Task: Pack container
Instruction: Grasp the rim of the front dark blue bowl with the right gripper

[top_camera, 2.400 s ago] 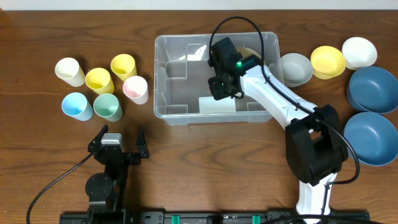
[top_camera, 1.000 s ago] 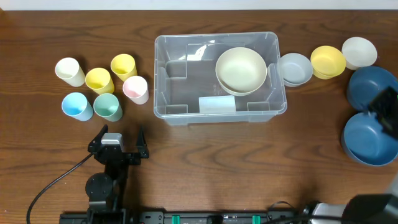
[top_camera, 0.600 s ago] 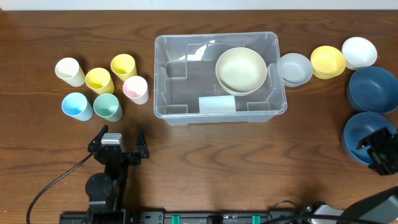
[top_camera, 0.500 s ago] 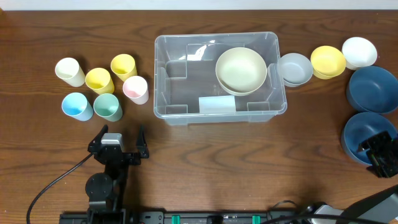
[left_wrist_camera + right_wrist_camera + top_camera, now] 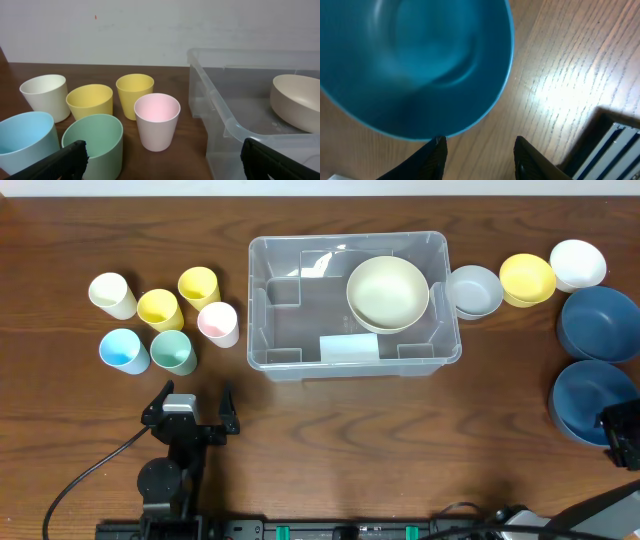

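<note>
The container (image 5: pixel 300 330) is a clear plastic bin in the middle of the table, with a cream bowl (image 5: pixel 388 293) lying in its right half. My right gripper (image 5: pixel 624 436) is at the table's right edge, by the near rim of a dark blue bowl (image 5: pixel 590 398). In the right wrist view that blue bowl (image 5: pixel 415 65) fills the upper left. The right gripper (image 5: pixel 480 159) is open over bare wood, its left finger at the bowl's rim. My left gripper (image 5: pixel 190 412) stands open, near the front edge. In its wrist view the left gripper (image 5: pixel 160 161) faces the cups and the container (image 5: pixel 235 135).
Several cups stand left of the bin: cream (image 5: pixel 112 295), two yellow (image 5: pixel 160 308), pink (image 5: pixel 219 323), green (image 5: pixel 174 351), light blue (image 5: pixel 124 350). Right of the bin sit a grey bowl (image 5: pixel 474 290), a yellow bowl (image 5: pixel 527 278), a white bowl (image 5: pixel 577 263) and a second dark blue bowl (image 5: pixel 600 323).
My right arm has left the bin, where the cream bowl now lies, and swung to the right edge beside the near blue bowl. Its jaws have opened partway. The left arm is still.
</note>
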